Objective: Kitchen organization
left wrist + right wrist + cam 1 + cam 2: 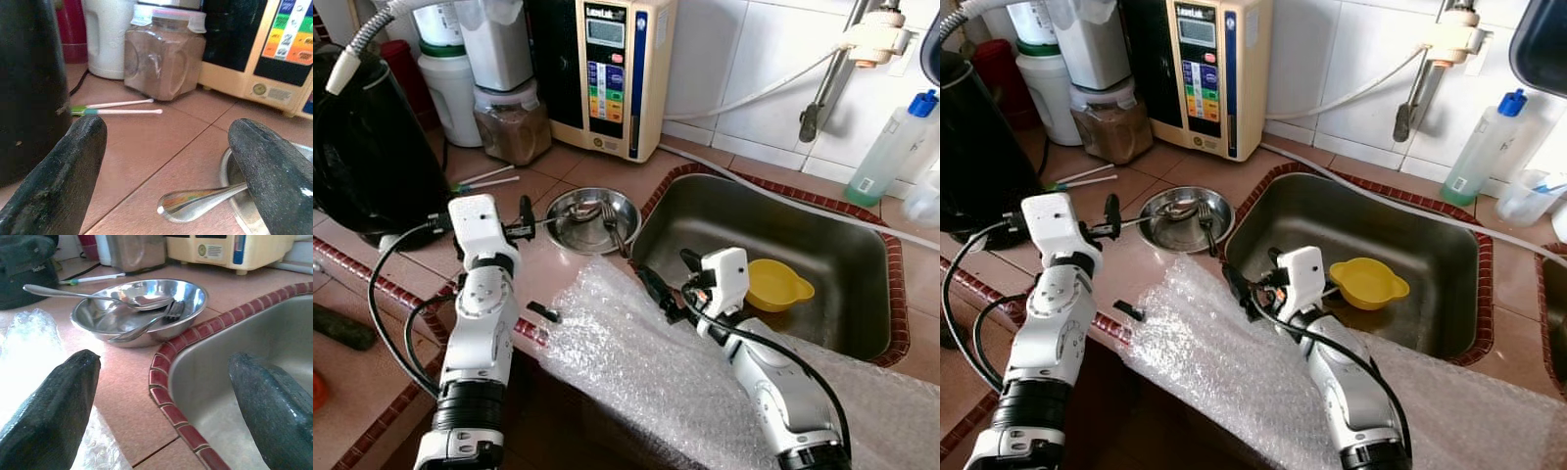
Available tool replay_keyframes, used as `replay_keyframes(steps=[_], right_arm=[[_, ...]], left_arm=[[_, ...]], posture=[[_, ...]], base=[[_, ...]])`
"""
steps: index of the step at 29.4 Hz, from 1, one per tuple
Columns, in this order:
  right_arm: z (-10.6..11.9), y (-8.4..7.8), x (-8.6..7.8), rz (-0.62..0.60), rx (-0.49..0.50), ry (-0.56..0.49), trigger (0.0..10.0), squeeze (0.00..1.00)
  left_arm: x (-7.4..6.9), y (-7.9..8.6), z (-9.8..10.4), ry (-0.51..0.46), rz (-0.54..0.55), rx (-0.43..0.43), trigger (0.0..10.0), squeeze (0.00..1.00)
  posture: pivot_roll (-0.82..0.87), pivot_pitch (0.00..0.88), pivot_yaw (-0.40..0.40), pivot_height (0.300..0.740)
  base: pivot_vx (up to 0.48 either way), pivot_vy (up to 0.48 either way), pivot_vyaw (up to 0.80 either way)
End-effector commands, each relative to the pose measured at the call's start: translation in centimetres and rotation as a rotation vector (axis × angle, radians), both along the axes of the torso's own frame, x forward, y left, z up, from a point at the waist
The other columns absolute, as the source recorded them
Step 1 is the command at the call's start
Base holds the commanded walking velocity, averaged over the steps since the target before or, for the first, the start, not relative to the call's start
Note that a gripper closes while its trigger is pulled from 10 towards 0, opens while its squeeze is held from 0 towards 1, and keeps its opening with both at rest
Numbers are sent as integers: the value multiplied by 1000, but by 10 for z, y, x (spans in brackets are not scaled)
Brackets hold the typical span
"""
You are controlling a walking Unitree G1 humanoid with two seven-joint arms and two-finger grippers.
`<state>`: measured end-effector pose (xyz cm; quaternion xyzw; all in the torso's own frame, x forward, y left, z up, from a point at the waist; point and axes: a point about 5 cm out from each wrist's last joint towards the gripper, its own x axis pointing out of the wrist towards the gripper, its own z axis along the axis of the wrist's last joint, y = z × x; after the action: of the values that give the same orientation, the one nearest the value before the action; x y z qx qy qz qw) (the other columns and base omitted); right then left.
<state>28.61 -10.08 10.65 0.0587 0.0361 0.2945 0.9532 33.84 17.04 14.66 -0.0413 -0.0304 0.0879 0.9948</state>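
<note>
My left gripper, wide open, lines up on the spoon handle overhanging the bowl; right gripper open, waiting.

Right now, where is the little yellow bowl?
The yellow bowl sits inside the steel sink, toward the robot's right, just past the right gripper.

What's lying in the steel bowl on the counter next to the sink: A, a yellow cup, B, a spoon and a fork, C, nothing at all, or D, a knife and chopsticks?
B: the steel bowl holds a spoon with its handle sticking out over the rim and a fork leaning against the side; the yellow cup sits in the sink instead.
</note>
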Motion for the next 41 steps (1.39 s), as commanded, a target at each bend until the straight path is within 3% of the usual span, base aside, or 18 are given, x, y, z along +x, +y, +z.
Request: replay_keyframes(steps=[1,6,9,10,12,15,20,25,31,33,34,35,38,41], right_arm=[[3,0,-2,8,-17,-10,10000,0],[2,-1,-1,-1,-35,-9,10000,0],[2,-2,-1,-3,-37,-6,10000,0],[2,-2,-1,2,-39,-8,10000,0],[3,-2,-2,22,-38,-14,10000,0],[8,-1,-6,92,-52,-34,10000,0],[17,-6,-5,118,-24,-60,10000,0],[36,-8,-3,149,132,-66,10000,0],[37,-2,-11,244,129,-62,10000,0],[37,-4,-7,196,130,-67,10000,0],[37,-5,-6,180,131,-70,10000,0],[40,-9,2,95,121,-98,10000,0],[47,-11,8,53,157,-120,10000,0],[55,-7,13,54,196,-133,10000,0]], left_arm=[[3,-1,1,14,3,-17,10000,0],[5,-6,-3,42,-28,-93,10000,0],[8,-9,-9,93,-35,-188,6941,0],[8,-9,-10,97,-36,-207,6863,0],[10,-9,-7,88,-31,-208,7647,0],[11,-9,-6,89,-40,-229,10000,0],[13,-11,-7,103,-46,-284,10000,0],[15,-13,-5,100,-56,-309,10000,0],[16,-14,-7,116,-58,-329,10000,0],[16,-15,-7,115,-66,-334,7961,0],[16,-15,-7,115,-68,-333,7961,0],[16,-15,-7,116,-68,-334,8588,0],[17,-15,-7,118,-69,-333,9961,0],[17,-17,-7,123,-73,-337,10000,0]], posture=[[23,0,-4,740],[23,0,-4,740],[23,0,-4,740],[19,0,-2,740],[19,0,-2,740],[17,0,-1,740],[16,0,0,740],[23,0,-1,740],[28,0,0,740],[28,0,0,740],[28,0,0,740],[27,0,2,740],[30,0,2,740],[31,0,2,740]], base=[[0,0,0],[0,0,0],[0,0,0],[0,0,0],[0,0,0],[0,0,0],[0,0,0],[0,0,0],[0,0,0],[0,0,0],[0,0,0],[0,0,0],[0,0,0],[0,0,0]])
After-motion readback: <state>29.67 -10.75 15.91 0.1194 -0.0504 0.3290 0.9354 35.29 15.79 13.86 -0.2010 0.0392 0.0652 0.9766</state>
